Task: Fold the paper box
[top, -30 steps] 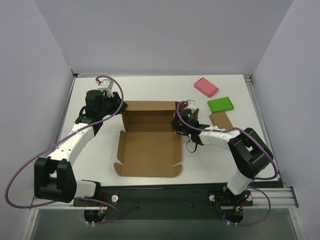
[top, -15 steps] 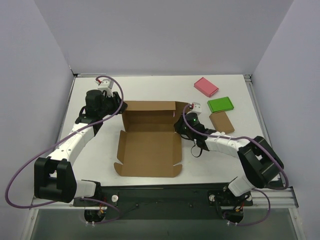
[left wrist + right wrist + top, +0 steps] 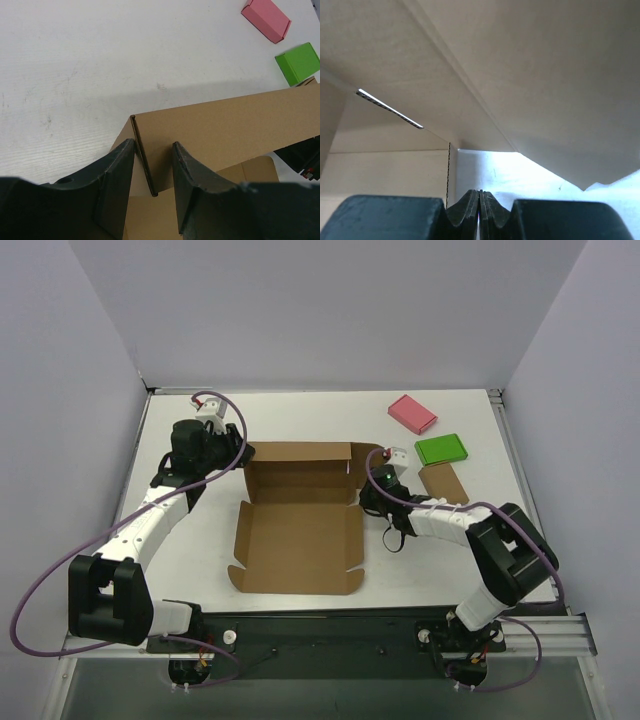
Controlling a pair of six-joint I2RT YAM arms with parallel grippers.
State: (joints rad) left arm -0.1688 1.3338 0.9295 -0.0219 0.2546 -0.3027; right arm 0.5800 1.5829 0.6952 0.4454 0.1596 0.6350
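Observation:
The paper box (image 3: pixel 298 540) lies open in the middle of the table, its back wall standing upright. My left gripper (image 3: pixel 243 453) is at the wall's back-left corner. In the left wrist view its fingers stand apart on either side of the wall's end edge (image 3: pixel 142 155), and the left gripper (image 3: pixel 152 150) is closed on the box (image 3: pixel 225 125). My right gripper (image 3: pixel 366 498) is at the box's right edge. In the right wrist view it (image 3: pixel 480 197) is shut with nothing in it, low under a raised cardboard flap (image 3: pixel 520 65).
At the back right of the table lie a pink block (image 3: pixel 412 413), a green block (image 3: pixel 441 448) and a small brown block (image 3: pixel 443 481). The left wrist view also catches the pink block (image 3: pixel 266 19) and the green block (image 3: pixel 300 62). Grey walls enclose the table.
The right arm's wrist has shifted a little to the right and its elbow has swung. The cardboard that showed behind the right wrist still shows. The left arm has not moved.

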